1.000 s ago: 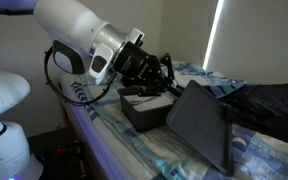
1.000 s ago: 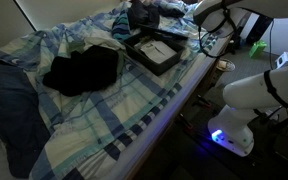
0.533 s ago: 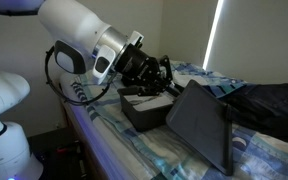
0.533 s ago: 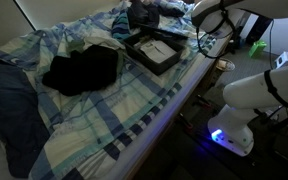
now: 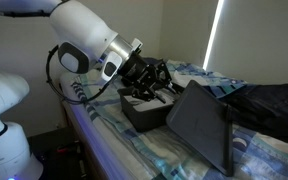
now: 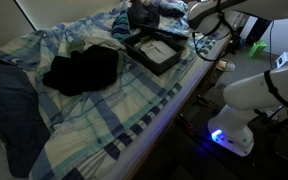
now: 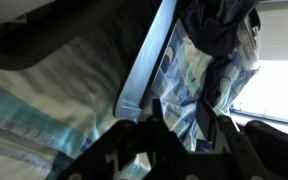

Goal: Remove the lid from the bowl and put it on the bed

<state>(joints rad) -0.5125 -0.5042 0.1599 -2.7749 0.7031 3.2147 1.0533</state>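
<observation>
The tool (image 5: 156, 78) over the box (image 5: 139, 112) is dark and blurred, its opening unreadable, while the lid (image 5: 199, 125) stands tilted on its long edge, which runs along the bed's (image 5: 104, 142) length.

Lid (image 5: 199, 125): plain dark grey.
Bed (image 6: 134, 115): cover in blue, white and pale green patchwork checks; edge purple-blue.
Box (image 6: 154, 52): black walls, pale grey-white inside.
Fabric bag (image 6: 82, 68): black, no pattern.
Cloth (image 6: 9, 110) at near left: dull blue-grey.
Robot arm (image 5: 84, 30): glossy white, black joint bands.
Gripper (image 5: 156, 80): black.
Glow (image 6: 219, 137) at robot base: bright blue.
</observation>
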